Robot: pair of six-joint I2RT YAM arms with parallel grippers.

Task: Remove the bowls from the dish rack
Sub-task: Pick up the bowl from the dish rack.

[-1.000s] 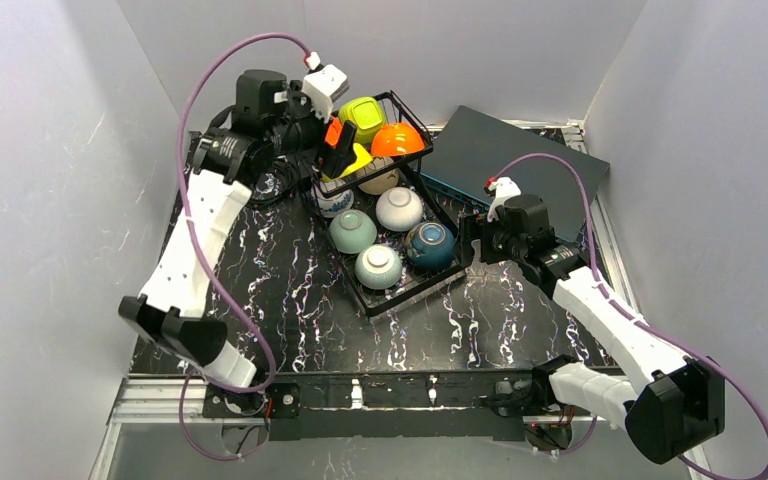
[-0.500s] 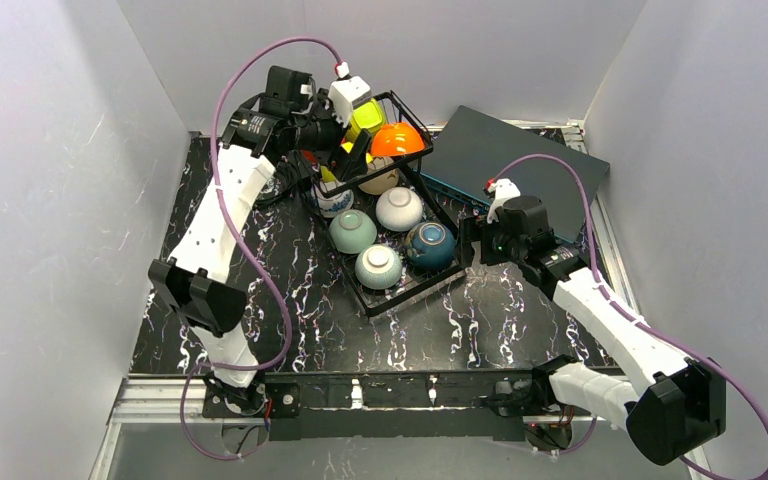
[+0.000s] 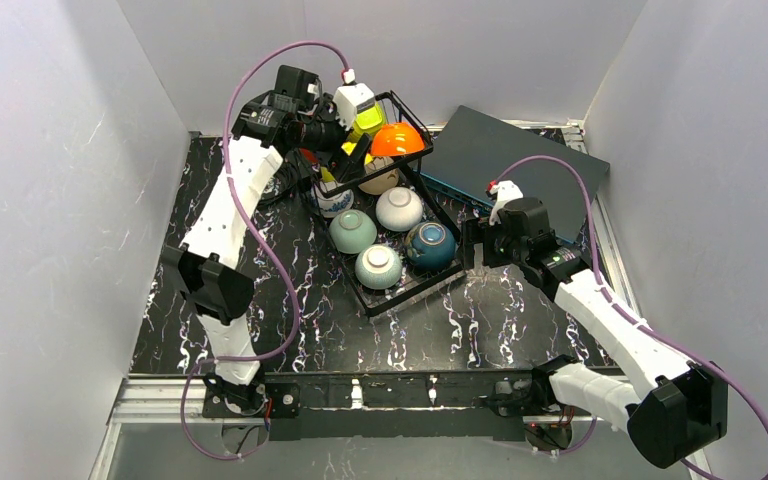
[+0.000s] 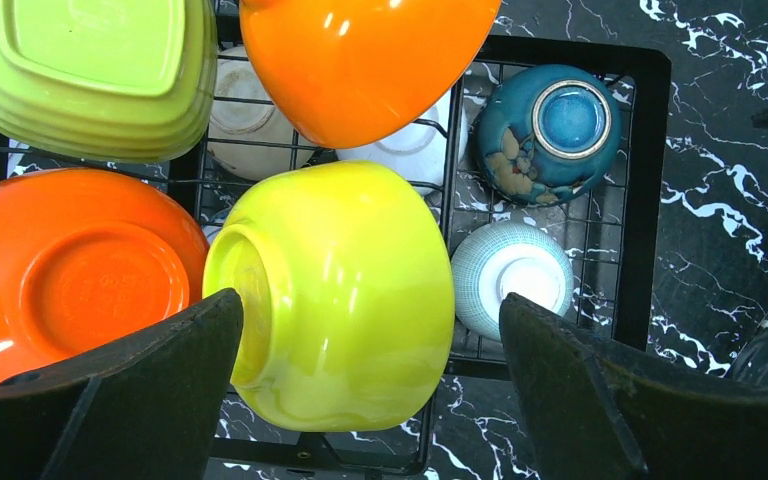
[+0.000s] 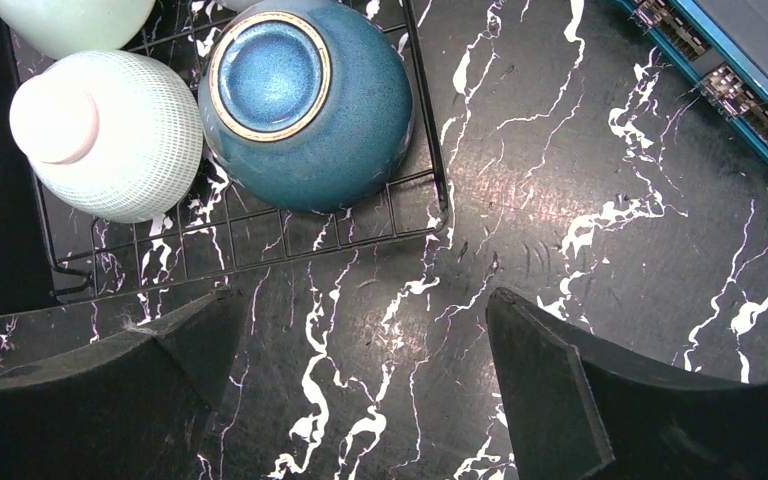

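Left wrist view, left claw [image 4: 370, 303] spread wide above yellow bowl [image 4: 330, 250], right claw [image 5: 360, 298] likewise spread near dark teal bowl [image 5: 305, 100]

Bowls [image 3: 378, 266] sit in the dish rack [image 3: 415, 293] on the table [image 3: 300, 330], a flat box [image 3: 520, 160] behind-right of it.

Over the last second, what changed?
Left arm lowered its open fingers over the dish rack's raised tier; they now hang either side of the yellow bowl, not gripping. Nothing taken or released. Right fingers, open beside the rack, barely shifted; every bowl stayed put.
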